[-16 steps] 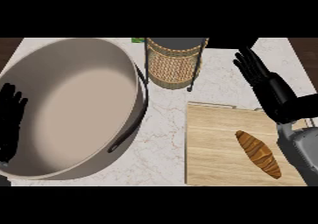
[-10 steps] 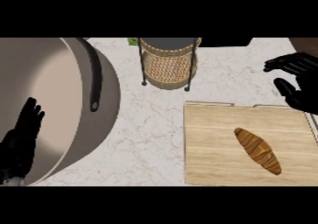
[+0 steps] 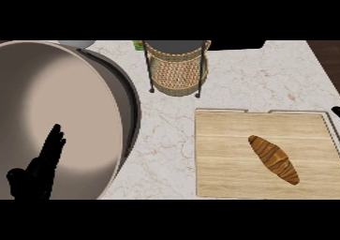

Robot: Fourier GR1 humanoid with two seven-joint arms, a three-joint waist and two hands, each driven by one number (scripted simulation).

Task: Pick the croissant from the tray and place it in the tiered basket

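You will find the golden-brown, striped croissant [image 3: 274,159] lying flat on the pale wooden tray [image 3: 224,180]. It sits a little right of the tray's middle, slanting from upper left to lower right, with its thicker body in the centre and both tips tapering. It lies on the bare wood, well apart from both hands.

The tray takes up the lower right of the white marbled counter [image 3: 269,79], and its far rim shows a shallow notch near the middle. Beyond the tray's far left corner stands the round woven wicker tiered basket in its thin black wire frame [image 3: 176,72], near the tray but not touching it. From your steep angle you see its grey top level and the woven wall beneath it.

The left side of your view is filled by a large round beige bowl with a pale rim [image 3: 69,103], whose edge curves down beside the basket and the tray's left side. Your black left hand [image 3: 40,166] shows over this bowl in the lower left corner. Its fingers are straight, close together and pointing away from you, and it is grasping nothing.

Of your right hand [image 3: 339,111] only a small black sliver shows at the right edge, just above the tray's far right corner, so you cannot tell whether it is released or clenched.

A small green item [image 3: 138,44] peeks in at the top between bowl and basket, too little of it showing to name
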